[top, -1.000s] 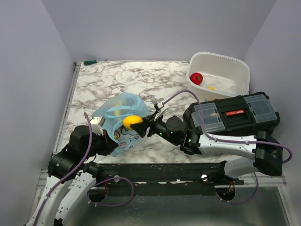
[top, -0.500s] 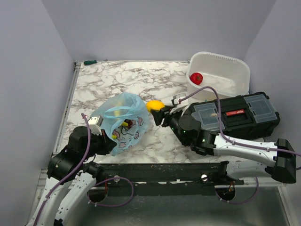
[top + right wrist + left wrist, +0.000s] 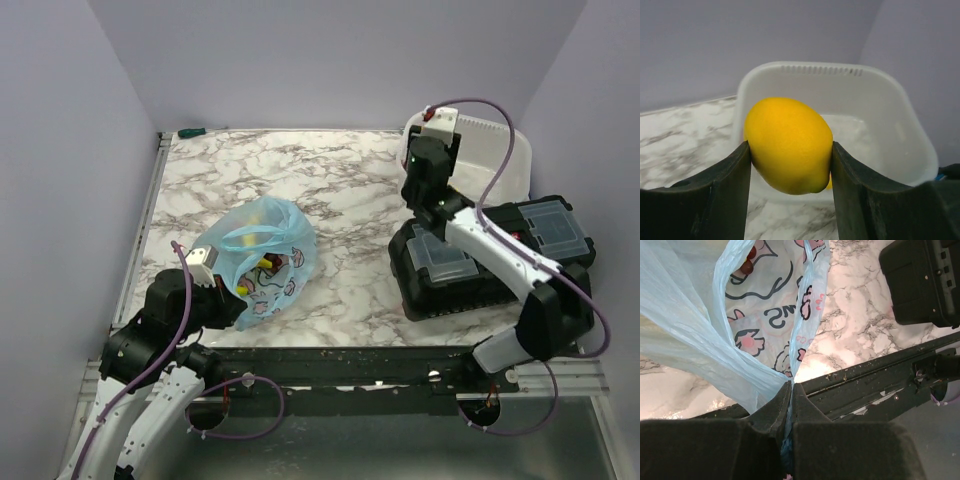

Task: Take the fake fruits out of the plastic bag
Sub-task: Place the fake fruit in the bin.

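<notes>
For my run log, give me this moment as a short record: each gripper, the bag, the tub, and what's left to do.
left gripper: shut on the plastic bag, pinching its edge
right gripper: shut on the yellow citrus, held up at the white tub
bag contents: some fruits visible inside
toolbox: black, next to the tub
left to do: likely release the citrus, then fetch the rest

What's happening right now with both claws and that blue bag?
Left gripper shut on thin light-blue plastic bag. Right gripper holding round yellow plastic citrus before white plastic tub. Nothing seen blocking.
</notes>
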`<action>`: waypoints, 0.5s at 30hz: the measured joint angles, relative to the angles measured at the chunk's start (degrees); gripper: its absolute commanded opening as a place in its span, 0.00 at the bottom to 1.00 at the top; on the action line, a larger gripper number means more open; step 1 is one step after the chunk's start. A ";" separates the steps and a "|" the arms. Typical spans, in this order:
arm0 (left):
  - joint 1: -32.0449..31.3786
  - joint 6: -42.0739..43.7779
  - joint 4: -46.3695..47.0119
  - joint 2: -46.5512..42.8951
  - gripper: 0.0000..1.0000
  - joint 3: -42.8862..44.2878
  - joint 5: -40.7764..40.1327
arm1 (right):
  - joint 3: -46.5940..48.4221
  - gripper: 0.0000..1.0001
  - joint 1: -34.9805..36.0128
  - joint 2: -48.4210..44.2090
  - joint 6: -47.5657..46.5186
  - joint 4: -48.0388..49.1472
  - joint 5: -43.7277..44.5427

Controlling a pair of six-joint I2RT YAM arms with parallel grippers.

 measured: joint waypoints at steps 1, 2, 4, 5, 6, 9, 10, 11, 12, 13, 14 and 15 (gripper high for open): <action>0.00 0.00 0.00 0.02 0.00 0.00 0.00 | 3.08 0.03 -3.32 3.15 -0.26 -1.40 -0.31; 0.00 0.00 0.02 0.04 0.00 -0.02 0.00 | 6.32 0.01 -6.08 6.29 -0.46 -3.10 -0.50; 0.00 0.00 0.00 0.09 0.00 -0.07 0.00 | 13.84 0.01 -10.93 13.14 -0.11 -7.91 -1.73; 0.00 0.00 0.00 0.09 0.00 -0.07 0.00 | 18.10 0.01 -13.22 16.96 0.28 -10.82 -2.45; 0.00 -0.02 0.00 0.07 0.00 -0.07 0.00 | 21.99 0.01 -15.17 20.50 0.96 -13.55 -3.34; 0.00 -0.02 0.00 0.07 0.00 -0.07 -0.02 | 31.91 0.01 -19.82 30.23 2.82 -22.01 -6.45; 0.00 -0.07 0.00 0.07 0.00 -0.07 -0.04 | 34.42 0.01 -20.98 33.09 3.39 -24.74 -7.41; 0.00 -0.15 0.00 0.07 0.00 -0.07 -0.07 | 36.48 0.01 -22.05 35.54 3.78 -27.10 -8.22; 0.00 -0.22 0.00 0.07 0.00 -0.07 -0.15 | 38.03 0.01 -22.91 37.68 4.20 -29.24 -9.07; 0.00 -0.24 0.00 0.07 0.00 -0.07 -0.24 | 39.47 0.01 -23.56 39.63 4.37 -31.41 -9.94; 0.00 -0.35 0.00 0.07 0.00 -0.07 -0.37 | 40.74 0.01 -23.93 41.22 4.72 -33.27 -10.75; 0.00 -0.39 0.00 0.07 0.00 -0.09 -0.46 | 42.82 0.01 -24.26 43.30 5.20 -36.02 -11.72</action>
